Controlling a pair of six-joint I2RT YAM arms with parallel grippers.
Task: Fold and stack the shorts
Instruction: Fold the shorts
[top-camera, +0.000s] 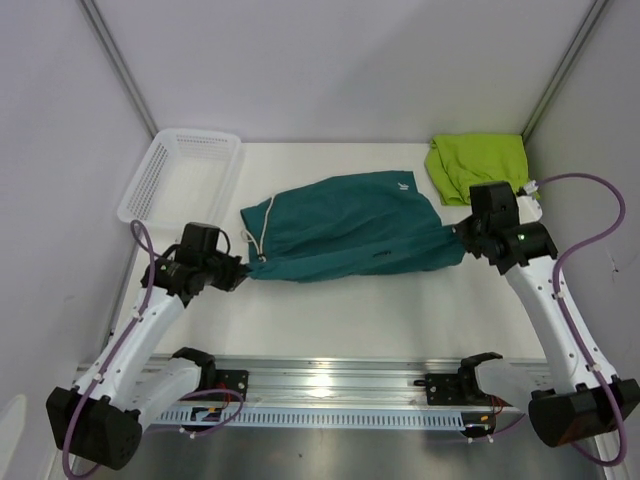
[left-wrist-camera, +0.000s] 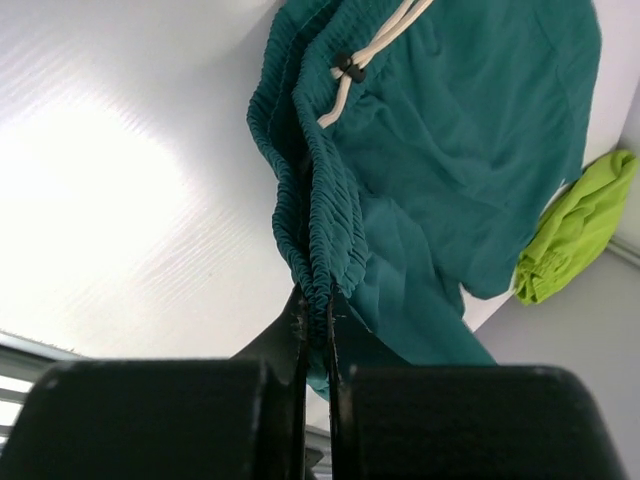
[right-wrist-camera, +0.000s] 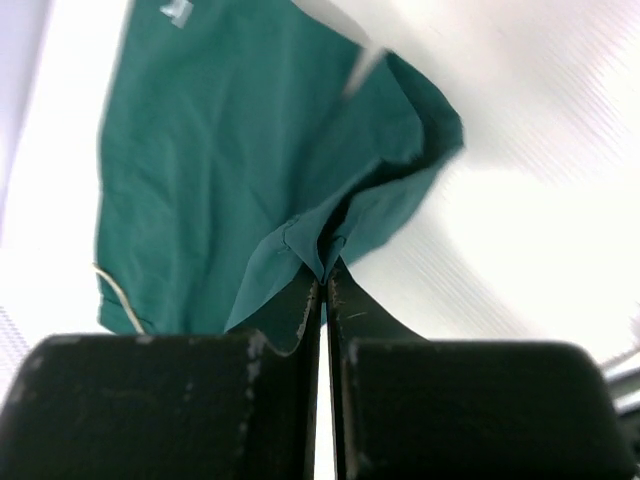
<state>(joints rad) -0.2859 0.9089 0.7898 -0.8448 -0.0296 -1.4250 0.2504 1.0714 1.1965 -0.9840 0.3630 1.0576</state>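
Observation:
The dark teal shorts (top-camera: 345, 230) hang stretched between both arms over the middle of the table, white drawstring at the left, small white logo at the upper right. My left gripper (top-camera: 243, 271) is shut on the gathered elastic waistband (left-wrist-camera: 318, 262). My right gripper (top-camera: 458, 236) is shut on a pinched hem corner (right-wrist-camera: 322, 255) of the teal shorts (right-wrist-camera: 220, 170). The lime green shorts (top-camera: 476, 165) lie bunched at the back right corner, also seen past the teal fabric (left-wrist-camera: 470, 130) as a green fold (left-wrist-camera: 575, 232).
A white plastic mesh basket (top-camera: 183, 172) stands at the back left of the white table (top-camera: 350, 320). Grey walls close in the sides and back. A metal rail (top-camera: 330, 385) with the arm bases runs along the near edge.

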